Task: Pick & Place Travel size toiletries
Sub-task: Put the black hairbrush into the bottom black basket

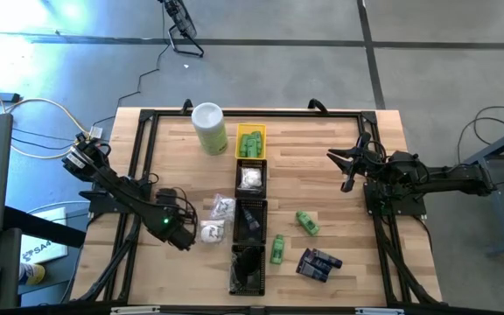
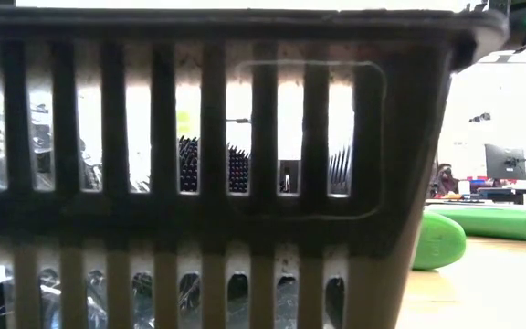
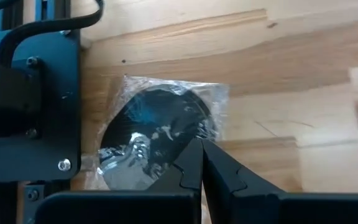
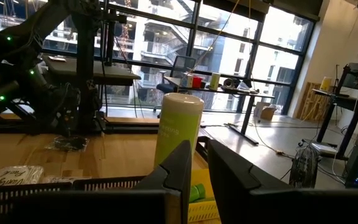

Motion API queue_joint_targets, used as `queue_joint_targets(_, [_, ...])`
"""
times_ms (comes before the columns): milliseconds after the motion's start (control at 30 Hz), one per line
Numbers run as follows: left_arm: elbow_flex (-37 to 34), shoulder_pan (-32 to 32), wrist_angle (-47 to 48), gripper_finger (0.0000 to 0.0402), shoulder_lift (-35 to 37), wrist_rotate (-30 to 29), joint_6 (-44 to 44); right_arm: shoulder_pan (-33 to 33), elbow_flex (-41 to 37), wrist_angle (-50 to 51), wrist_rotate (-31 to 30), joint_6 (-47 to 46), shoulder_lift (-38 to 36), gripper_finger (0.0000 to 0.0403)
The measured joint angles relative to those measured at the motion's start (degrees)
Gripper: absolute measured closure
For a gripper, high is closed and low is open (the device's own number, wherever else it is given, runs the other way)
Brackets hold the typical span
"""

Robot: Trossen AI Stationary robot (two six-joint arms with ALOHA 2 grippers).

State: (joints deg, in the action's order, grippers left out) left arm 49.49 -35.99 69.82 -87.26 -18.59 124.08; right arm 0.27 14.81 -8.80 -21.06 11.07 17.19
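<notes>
The left gripper [image 3: 202, 163] hangs low over a black round puck [image 3: 157, 134] sealed in crinkly clear wrap, its fingers pressed together with nothing between them, tips just at the wrap's edge. The puck lies flat on the table [image 1: 357, 262] near the left arm's base plate. It looks light and stiff inside, but the film is slick and loose — I'd guess a pinch on the film alone could slide off, so a hold across the disc's rim seems safer.

The right gripper [image 1: 346, 169] waits raised at the table's right side, fingers nearly together and empty.

From above you see the whole spread: a column of trays [image 1: 250, 227] down the middle, white wrapped pieces [image 1: 220, 208] beside it, green bottles [image 1: 307, 222] and dark packets [image 1: 318, 263] to the right, the tall canister [image 1: 209, 128] at the back. What the overhead misses is the puck itself, tucked under the left arm — only the wrist cameras show it. The table-level camera is mostly blocked by a tray wall [image 2: 199, 164], with two green bottles [image 2: 439, 241] peeking past.
</notes>
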Motion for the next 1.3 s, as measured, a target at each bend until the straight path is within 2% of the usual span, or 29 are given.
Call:
queue_joint_targets(233, [-4.7, 0.0, -3.3, 0.0401, 0.0, 2.4, 5.2, 0.0, 0.0, 0.0, 0.0, 0.0, 0.0, 0.0357])
queue_joint_targets(367, [-7.2, 0.0, -9.3, 0.0401, 0.0, 4.1, 5.3, 0.0, 0.0, 0.0, 0.0, 0.3, 0.0, 0.0357])
queue_joint_targets(600, [-7.8, 0.0, -9.9, 0.0401, 0.1, 4.3, 5.0, 0.0, 0.0, 0.0, 0.0, 0.4, 0.0, 0.0357])
queue_joint_targets(700, [-7.9, 0.0, -12.2, 0.0401, 0.1, 1.5, 0.1, 0.0, 0.0, 0.0, 0.0, 0.4, 0.0, 0.0357])
queue_joint_targets(900, [-7.9, 0.0, -20.4, 0.0401, 0.0, -8.8, -6.7, 0.0, 0.0, 0.0, 0.0, 0.4, 0.0, 0.0357])
queue_joint_targets(1033, [-7.9, 0.0, -22.3, 0.0401, 0.0, -15.1, -10.3, 0.0, 0.0, 0.0, 0.0, 0.4, 0.0, 0.0357])
queue_joint_targets(1300, [-7.9, 0.2, -22.4, 0.0401, 0.0, -22.4, -11.3, 0.0, 0.0, 0.0, 0.0, 0.4, 0.0, 0.0357])
